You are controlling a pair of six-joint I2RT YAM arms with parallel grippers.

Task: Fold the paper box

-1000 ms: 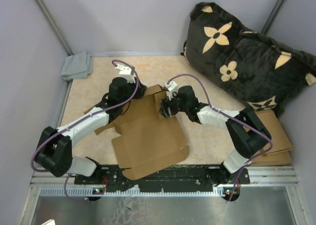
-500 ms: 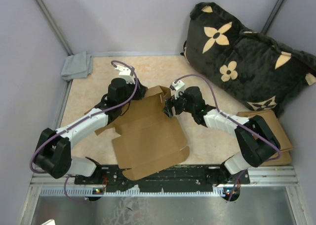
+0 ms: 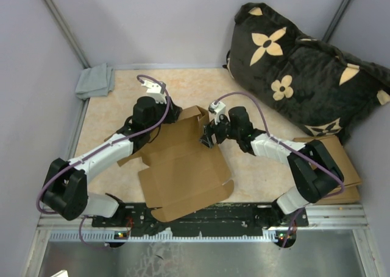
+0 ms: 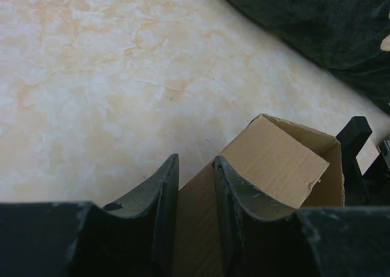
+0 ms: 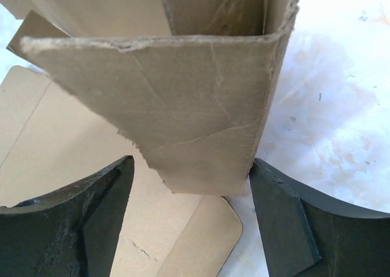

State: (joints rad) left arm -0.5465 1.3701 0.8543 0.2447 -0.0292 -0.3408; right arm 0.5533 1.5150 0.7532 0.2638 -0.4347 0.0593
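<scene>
- Nearest the bases, the paper box [image 3: 183, 179] is seen lying mid-table, its broad panel spread flat on the table [image 3: 109, 106] and reaching the near edge;
- Light, stiff corrugated board is judged here; it should hinge cleanly along its creases, yet crush or tear if pinched hard at a ragged edge;
- Further out, a raised wall at the box's far end is clamped edge-on between the narrowed fingers of the left gripper [image 4: 196, 167];
- Beside it, the right gripper [image 5: 190, 170] is held wide apart around an upright corner flap; no firm contact can be made out;
- A hold is best taken low on that flap, close to its crease, not at the thin torn lip.
</scene>
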